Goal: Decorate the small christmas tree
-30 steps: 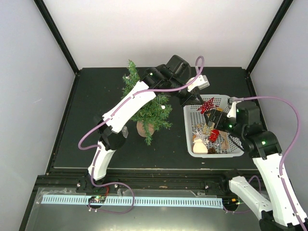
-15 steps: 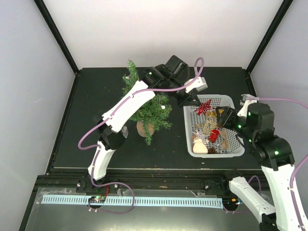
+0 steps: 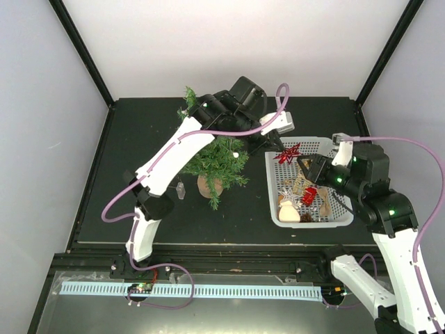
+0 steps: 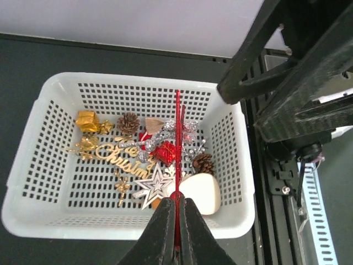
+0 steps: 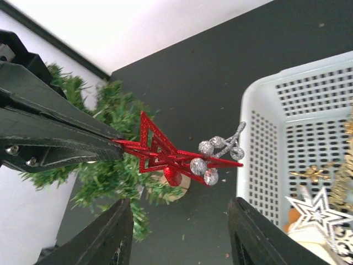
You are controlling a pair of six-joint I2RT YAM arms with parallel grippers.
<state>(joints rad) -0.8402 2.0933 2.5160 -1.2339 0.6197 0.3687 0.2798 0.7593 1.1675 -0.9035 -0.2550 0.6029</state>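
Note:
The small christmas tree (image 3: 217, 158) stands upright on its tan base (image 3: 208, 186) left of the white basket (image 3: 272, 182). My left gripper (image 3: 275, 143) is shut on a point of a red glitter star (image 3: 288, 153), held in the air over the basket's far left corner. In the left wrist view the star (image 4: 177, 124) shows edge-on between the closed fingers (image 4: 165, 226). A silver berry sprig (image 5: 220, 150) clings to the star (image 5: 160, 152). My right gripper (image 3: 306, 167) sits just right of the star, and its jaws (image 5: 180, 203) stand apart facing it with nothing between them.
The basket (image 4: 132, 80) holds a white star (image 4: 156, 186), gold "Merry Christmas" lettering (image 4: 113, 154), pine cones (image 4: 128, 122), a small red gift (image 4: 165, 152), gold gifts (image 4: 87, 120) and a cream piece (image 4: 203, 192). A small clear ornament (image 3: 181, 190) lies beside the tree's base.
My left gripper has carried the red star a little to the left, toward the tree. My right arm has risen a little beside the star, and its jaws have narrowed.

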